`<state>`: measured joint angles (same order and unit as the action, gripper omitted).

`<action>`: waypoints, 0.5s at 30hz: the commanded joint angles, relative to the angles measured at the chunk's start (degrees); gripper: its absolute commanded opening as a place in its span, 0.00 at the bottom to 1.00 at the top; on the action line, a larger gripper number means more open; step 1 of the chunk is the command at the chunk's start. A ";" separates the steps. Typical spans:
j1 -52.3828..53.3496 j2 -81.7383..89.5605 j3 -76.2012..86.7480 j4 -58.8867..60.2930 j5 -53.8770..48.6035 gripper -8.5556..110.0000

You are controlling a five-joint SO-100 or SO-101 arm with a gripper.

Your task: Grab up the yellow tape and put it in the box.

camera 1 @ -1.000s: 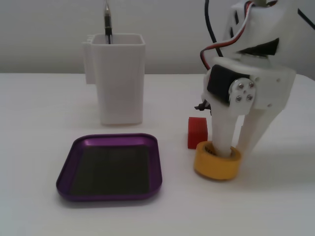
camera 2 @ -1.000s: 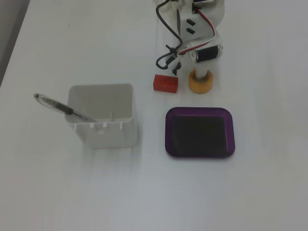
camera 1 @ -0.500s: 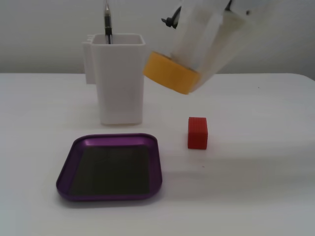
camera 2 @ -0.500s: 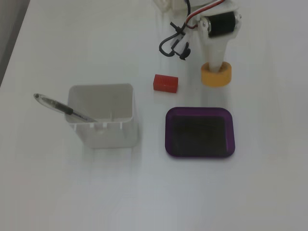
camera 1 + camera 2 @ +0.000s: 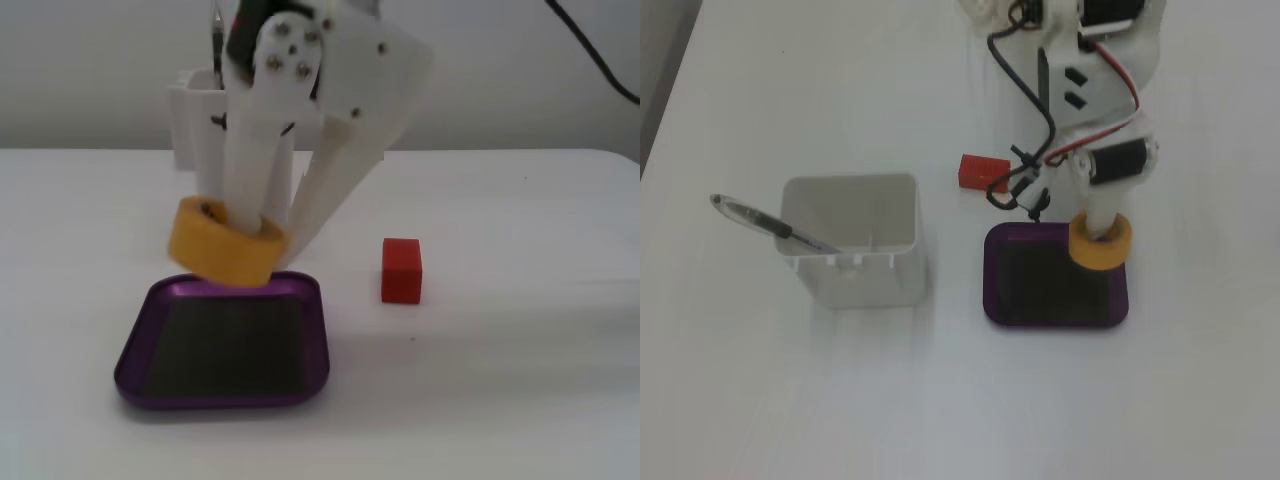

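The yellow tape [image 5: 225, 243] is a thick yellow-orange roll, held tilted in my gripper [image 5: 272, 235]. One white finger [image 5: 245, 200] goes down through the roll's hollow core and the other runs outside it. The roll hangs at the back edge of the box [image 5: 135, 355], a shallow purple tray with a dark bottom. In the fixed view from above, the tape [image 5: 1118, 250] sits over the upper right corner of the box [image 5: 992, 290], with the gripper [image 5: 1102, 235] on it. I cannot tell whether the roll touches the rim.
A small red cube [image 5: 401, 270] stands on the white table to the right of the tray; it shows from above beside the arm [image 5: 978, 172]. A tall white container [image 5: 850, 250] with a pen [image 5: 770, 225] leaning out stands left of the tray.
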<state>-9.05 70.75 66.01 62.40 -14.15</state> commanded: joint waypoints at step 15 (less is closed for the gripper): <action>-0.44 -11.60 -8.09 0.44 0.26 0.07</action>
<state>-9.05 57.74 60.38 62.40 -14.15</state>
